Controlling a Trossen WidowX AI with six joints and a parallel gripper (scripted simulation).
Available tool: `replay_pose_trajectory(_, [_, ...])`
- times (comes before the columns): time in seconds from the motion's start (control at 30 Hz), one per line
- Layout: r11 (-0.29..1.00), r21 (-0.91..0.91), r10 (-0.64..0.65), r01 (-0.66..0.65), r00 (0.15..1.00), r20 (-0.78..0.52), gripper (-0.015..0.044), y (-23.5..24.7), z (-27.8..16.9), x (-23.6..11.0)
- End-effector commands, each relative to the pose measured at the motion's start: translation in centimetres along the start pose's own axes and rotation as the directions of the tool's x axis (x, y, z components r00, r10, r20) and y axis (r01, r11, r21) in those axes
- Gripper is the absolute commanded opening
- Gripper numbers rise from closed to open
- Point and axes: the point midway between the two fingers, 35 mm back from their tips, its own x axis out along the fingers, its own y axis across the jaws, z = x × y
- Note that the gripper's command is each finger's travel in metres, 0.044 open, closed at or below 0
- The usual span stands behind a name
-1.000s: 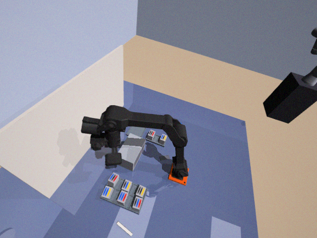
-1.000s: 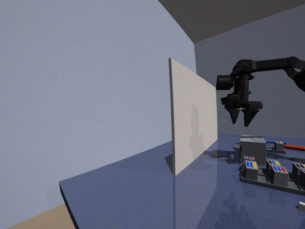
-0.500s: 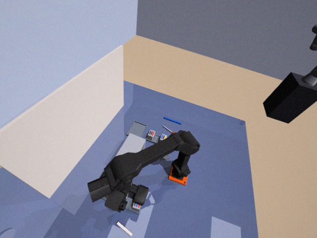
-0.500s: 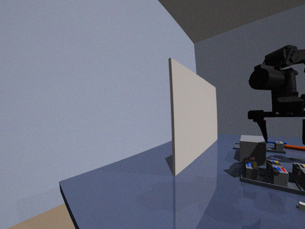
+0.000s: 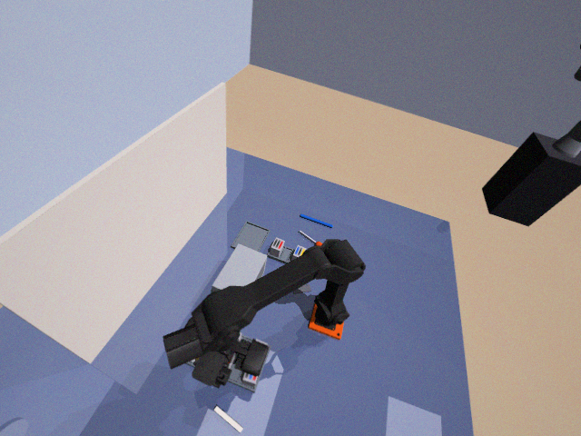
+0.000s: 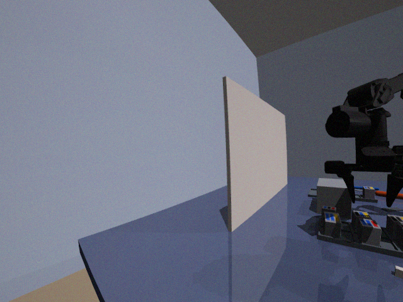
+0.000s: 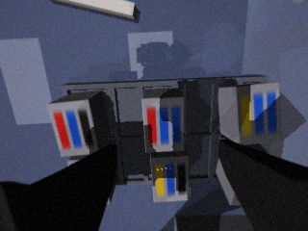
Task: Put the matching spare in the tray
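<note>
My gripper [image 5: 229, 363] [image 6: 371, 202] [image 7: 166, 149] is open and empty, pointing down over the dark rack [image 5: 245, 385] [image 6: 351, 241] [image 7: 130, 98] of spares. In the wrist view its fingers straddle the middle column: a red-blue-blue spare [image 7: 164, 125] and a yellow-blue-black spare [image 7: 169, 180]. A red-blue-black spare [image 7: 72, 127] sits to the left and a yellow-blue-blue spare [image 7: 260, 113] to the right. The grey mounted unit [image 5: 241, 267] [image 6: 329, 195] stands beyond the rack. The flat dark tray [image 5: 250, 234] lies behind it.
A tall beige panel [image 5: 122, 211] [image 6: 257, 149] stands left of the work area. Two more small coded units [image 5: 278, 246] [image 5: 299, 252] sit near the tray. A blue rod [image 5: 315, 220] lies beyond them, and a white bar [image 5: 228, 418] [image 7: 101, 6] lies in front of the rack. The arm's orange base [image 5: 326, 328] stands to the right.
</note>
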Motion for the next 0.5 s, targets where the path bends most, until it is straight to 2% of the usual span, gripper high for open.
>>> replay_pose_trajectory(0.0, [1.000, -0.003, 0.004, -0.004, 1.000, -0.005, 0.0300, 0.1, -0.1, 0.6])
replay_pose_trajectory(0.47, [1.000, -0.003, 0.004, -0.004, 1.000, -0.005, 0.0300, -0.1, 0.0, 2.9])
